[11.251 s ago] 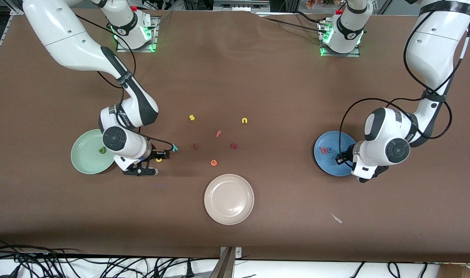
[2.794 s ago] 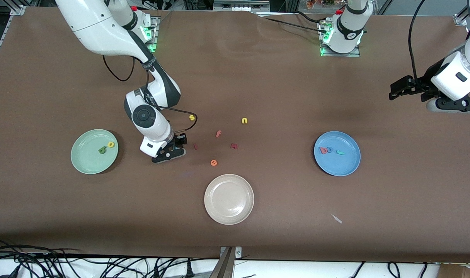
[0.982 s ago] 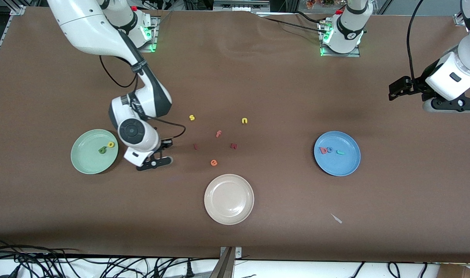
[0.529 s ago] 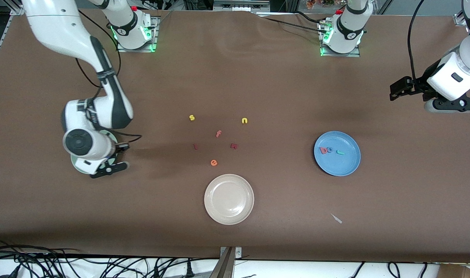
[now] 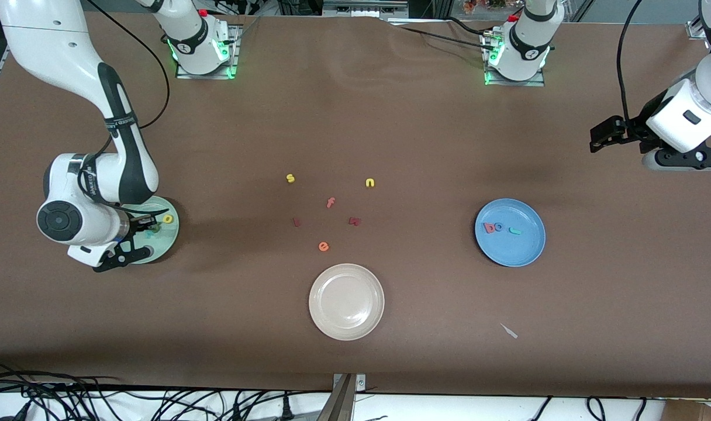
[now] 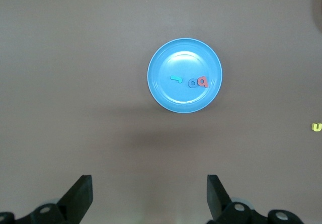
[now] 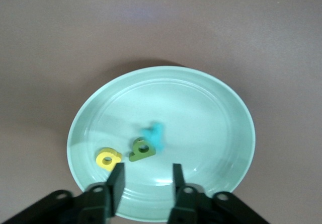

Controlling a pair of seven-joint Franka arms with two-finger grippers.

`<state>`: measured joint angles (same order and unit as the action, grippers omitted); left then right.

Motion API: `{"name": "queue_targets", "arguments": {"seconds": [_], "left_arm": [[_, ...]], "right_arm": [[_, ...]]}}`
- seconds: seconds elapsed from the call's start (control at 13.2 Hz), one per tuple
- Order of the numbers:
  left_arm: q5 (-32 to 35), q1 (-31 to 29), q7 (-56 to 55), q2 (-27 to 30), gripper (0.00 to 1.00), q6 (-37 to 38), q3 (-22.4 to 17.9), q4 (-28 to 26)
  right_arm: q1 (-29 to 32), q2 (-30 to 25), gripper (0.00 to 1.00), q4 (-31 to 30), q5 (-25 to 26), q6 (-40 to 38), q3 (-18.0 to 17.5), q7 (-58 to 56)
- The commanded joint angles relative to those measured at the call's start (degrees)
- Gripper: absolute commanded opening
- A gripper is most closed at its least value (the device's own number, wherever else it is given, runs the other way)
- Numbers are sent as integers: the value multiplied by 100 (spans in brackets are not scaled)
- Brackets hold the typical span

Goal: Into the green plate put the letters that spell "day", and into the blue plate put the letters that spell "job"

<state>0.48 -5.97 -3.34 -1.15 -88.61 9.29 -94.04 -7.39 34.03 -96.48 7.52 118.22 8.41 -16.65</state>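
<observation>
With its fingers parted, the right gripper (image 7: 146, 181) drops the teal "y" (image 7: 155, 135) just below them into the green plate (image 7: 221, 148) beside 2 letters; next it should lift clear.

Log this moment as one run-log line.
right gripper: open over green plate, teal y dropping in | left gripper: open, waiting | blue plate: j, o, b in
</observation>
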Motion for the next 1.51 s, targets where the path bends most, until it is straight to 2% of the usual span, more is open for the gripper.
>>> {"name": "queue_targets", "arguments": {"seconds": [0.0, 0.38, 0.68, 0.83, 1.06, 1.28, 1.43], "left_arm": [[146, -18, -53, -61, 100, 142, 38, 167], [146, -27, -18, -69, 100, 142, 29, 167], [146, -36, -9, -69, 100, 142, 29, 167], [146, -45, 9, -69, 100, 142, 29, 167], [146, -36, 9, -69, 100, 142, 29, 167], [146, -36, 9, -69, 100, 142, 20, 167], [146, -45, 9, -69, 100, 142, 20, 167]], "right_arm": [[-61, -19, 100, 217, 4, -149, -102, -5], [-123, -362, 100, 673, -22, -1412, -734, 232], [-123, -634, 100, 1183, -22, -2573, -1060, 242], [-131, -949, 100, 1491, -40, -3064, -1130, 224], [-149, -1731, 100, 1239, -347, -3375, -1131, 286], [-149, -2645, 100, 457, -505, -3296, -1131, 827], [-167, -2831, 100, 455, -523, -3366, -1140, 1381]]}}
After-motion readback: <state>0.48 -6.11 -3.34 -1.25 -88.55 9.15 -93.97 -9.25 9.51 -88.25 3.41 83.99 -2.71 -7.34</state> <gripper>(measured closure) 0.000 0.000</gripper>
